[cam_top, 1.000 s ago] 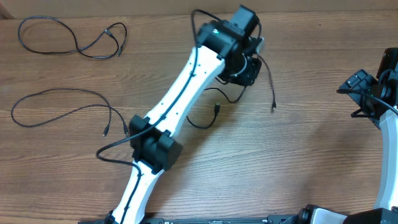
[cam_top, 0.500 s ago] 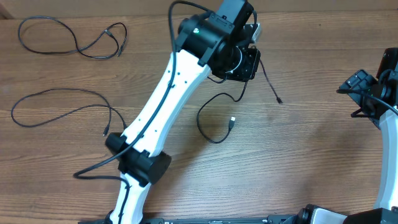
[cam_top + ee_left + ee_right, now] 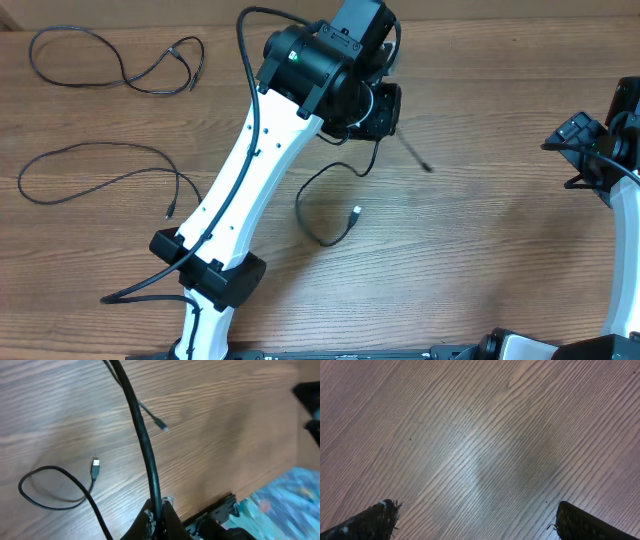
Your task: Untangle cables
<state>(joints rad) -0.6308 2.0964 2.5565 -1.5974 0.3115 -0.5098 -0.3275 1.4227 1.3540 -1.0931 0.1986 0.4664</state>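
Three thin black cables show. One [image 3: 120, 62] lies spread at the far left, a second [image 3: 95, 168] lies spread at the left. My left gripper [image 3: 378, 108] is shut on the third cable [image 3: 322, 208] and holds it above the table; one plug end [image 3: 357, 212] hangs by a loop near the table, the other end [image 3: 425, 165] sticks out to the right. In the left wrist view the cable [image 3: 142, 435] runs up from my shut jaws [image 3: 159, 510], with the loop [image 3: 47, 487] and plug [image 3: 95, 465] below. My right gripper [image 3: 475, 517] is open and empty over bare wood.
The left arm [image 3: 250, 190] crosses the middle of the wooden table [image 3: 480, 230] diagonally. The right arm [image 3: 600, 160] stands at the right edge. A blue patterned surface [image 3: 280, 505] shows beyond the table edge in the left wrist view.
My left gripper has moved left and up with the cable. The cable's loop and plug have slid left and toward the front; the other end has swung left.
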